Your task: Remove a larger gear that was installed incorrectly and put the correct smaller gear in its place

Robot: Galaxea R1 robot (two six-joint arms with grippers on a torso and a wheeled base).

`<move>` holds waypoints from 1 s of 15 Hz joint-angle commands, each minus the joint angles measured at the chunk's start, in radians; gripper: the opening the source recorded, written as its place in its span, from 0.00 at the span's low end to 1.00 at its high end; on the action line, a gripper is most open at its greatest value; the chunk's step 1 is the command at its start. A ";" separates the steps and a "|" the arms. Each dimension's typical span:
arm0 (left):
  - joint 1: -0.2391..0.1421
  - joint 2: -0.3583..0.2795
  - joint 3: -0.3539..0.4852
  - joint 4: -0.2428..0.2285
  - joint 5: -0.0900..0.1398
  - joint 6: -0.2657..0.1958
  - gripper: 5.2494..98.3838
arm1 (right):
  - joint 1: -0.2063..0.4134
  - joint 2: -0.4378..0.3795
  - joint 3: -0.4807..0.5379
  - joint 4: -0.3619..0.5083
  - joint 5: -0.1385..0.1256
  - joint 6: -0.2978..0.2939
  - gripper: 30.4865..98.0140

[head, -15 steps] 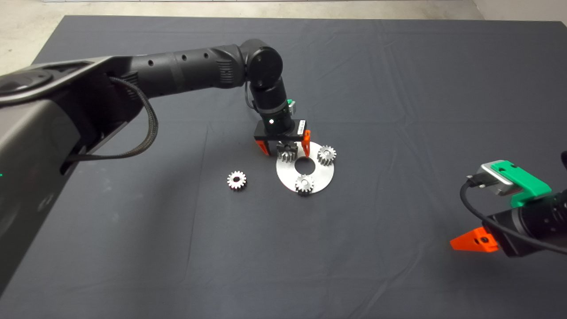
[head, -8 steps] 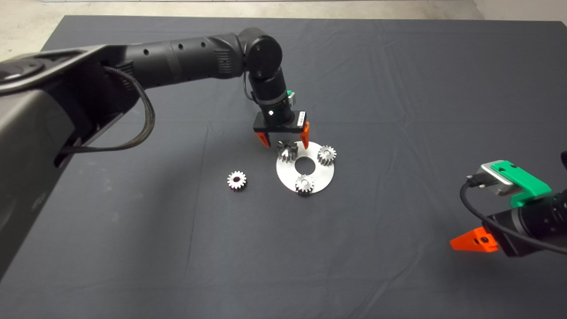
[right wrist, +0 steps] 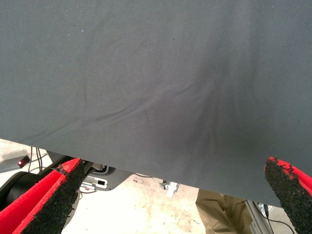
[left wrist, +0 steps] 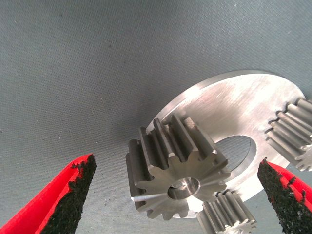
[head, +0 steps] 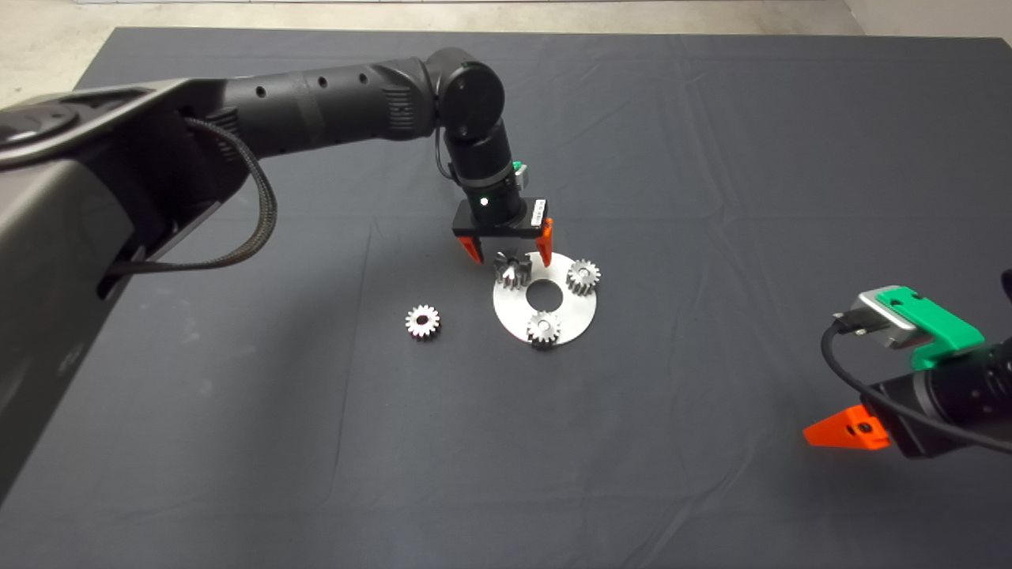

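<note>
left gripper (head: 504, 250) is positioned directly over the larger gear (head: 512, 270), with its red fingers (left wrist: 58, 195) spread wide on either side and nothing touched or pinched. the larger gear is seated on the round steel plate (head: 575, 314), at the edge nearest the left arm, and in the head view it appears tilted rather than flat. two small gears (head: 583, 276) are also mounted on the plate. the smaller gear (head: 422, 322) lies loose on the dark mat (head: 316, 442), well apart from the plate on the left arm's side.

right gripper (head: 846, 433) is parked at the lower right edge of the mat, fingers spread, holding nothing. a crumpled brown bag or wrapping is shown beyond the mat edge in the right wrist view.

risks: if the fingers are closed off-centre, the gear may be clamped on tooth tips only and slip out during lifting. a tilted gear is likely to bind on its post, so the plate may be dragged or raised with it. the adjacent small gear sits just beside the larger gear and could be knocked by a descending finger.

no brand or legible writing is visible.
</note>
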 commanded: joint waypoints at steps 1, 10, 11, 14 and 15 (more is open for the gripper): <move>-0.021 0.003 0.006 -0.005 0.005 -0.001 0.85 | 0.018 -0.005 0.001 0.027 0.000 -0.001 1.00; -0.018 0.003 -0.002 -0.005 0.003 -0.003 0.85 | 0.018 -0.006 0.001 0.027 0.000 -0.001 1.00; -0.018 0.003 -0.002 -0.005 0.003 -0.003 0.85 | 0.018 -0.006 0.001 0.027 0.000 -0.003 1.00; -0.016 0.003 -0.002 -0.005 0.003 -0.003 0.85 | 0.020 -0.006 0.001 0.027 0.000 -0.001 1.00; -0.015 0.003 -0.002 -0.005 0.003 -0.003 0.85 | 0.023 -0.006 0.001 0.027 0.000 -0.001 1.00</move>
